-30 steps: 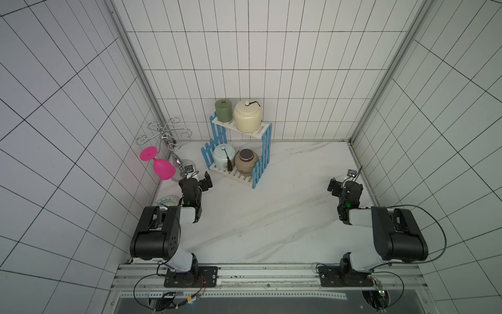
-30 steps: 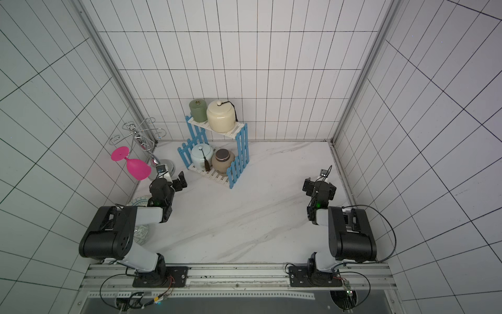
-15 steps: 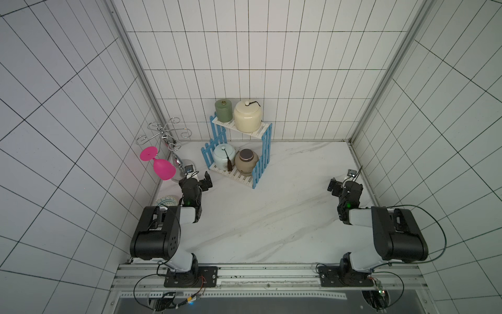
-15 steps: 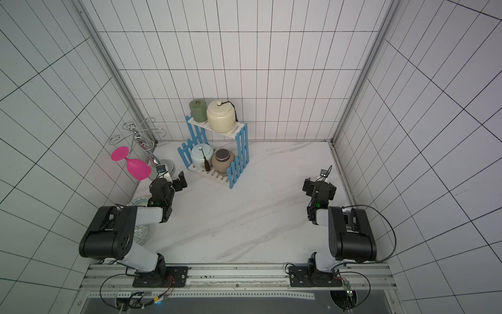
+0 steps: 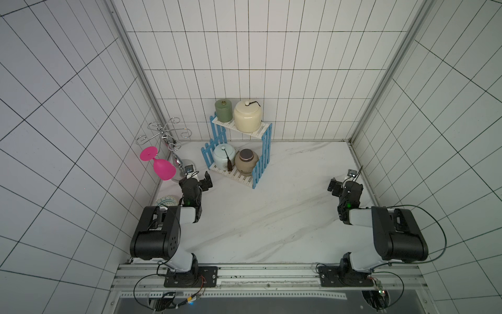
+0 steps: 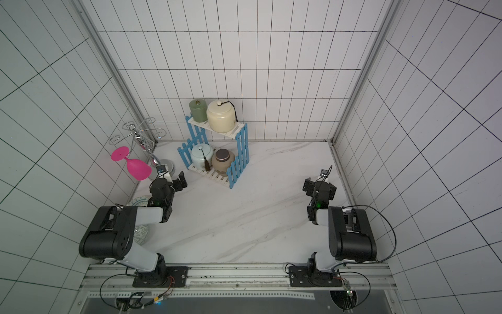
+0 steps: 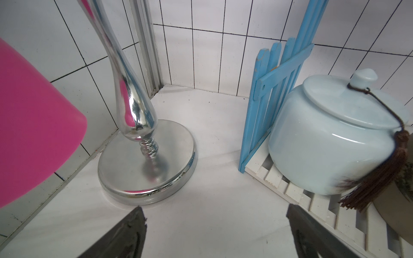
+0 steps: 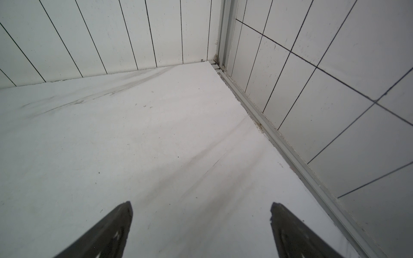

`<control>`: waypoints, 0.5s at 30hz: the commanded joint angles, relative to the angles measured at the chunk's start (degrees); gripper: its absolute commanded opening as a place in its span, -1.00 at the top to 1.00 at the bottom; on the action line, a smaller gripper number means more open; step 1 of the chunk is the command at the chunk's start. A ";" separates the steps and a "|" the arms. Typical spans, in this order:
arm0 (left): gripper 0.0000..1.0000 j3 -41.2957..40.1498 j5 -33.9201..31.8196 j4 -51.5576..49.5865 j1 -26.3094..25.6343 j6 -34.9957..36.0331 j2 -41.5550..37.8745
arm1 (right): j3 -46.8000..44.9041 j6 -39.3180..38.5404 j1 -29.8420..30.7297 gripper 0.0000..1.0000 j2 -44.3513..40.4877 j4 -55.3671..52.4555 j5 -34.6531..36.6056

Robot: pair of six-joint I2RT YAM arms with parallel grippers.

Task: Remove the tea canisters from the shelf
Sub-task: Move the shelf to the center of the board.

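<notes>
**While Both Grippers Hang Empty: Canisters on Shelf**

While the left gripper [image 7: 214,210] hangs wide open and empty, the shelf [image 5: 267,146] stands just far-right of it, near the far wall. Lower tier: blue jar [image 5: 223,157], brown jar [image 5: 245,162]. Upper tier: green jar [image 5: 223,110], cream jar [image 5: 247,117]. The right gripper [image 8: 201,205], also wide open and empty, sits well apart by the right wall. Open table [image 5: 271,206] lies between the arms. A stand [image 5: 173,152] is close on the left.
</notes>
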 commanded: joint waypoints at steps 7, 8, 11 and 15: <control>-0.98 1.15 2.89 -12.13 -0.42 1.11 -13.34 | 3.73 2.19 -0.52 -0.98 -11.13 -15.36 3.71; -0.99 2.18 3.28 -15.69 -0.50 0.78 -15.34 | 4.56 3.57 -0.51 -0.98 -13.29 -18.49 4.64; -0.98 6.56 4.73 -28.91 -0.94 0.32 -20.93 | 7.57 5.76 -0.51 -0.99 -19.95 -28.06 3.18; -0.97 14.48 7.70 -48.84 -1.20 -0.84 -27.16 | 12.43 19.76 -0.62 -0.98 -27.01 -44.55 3.99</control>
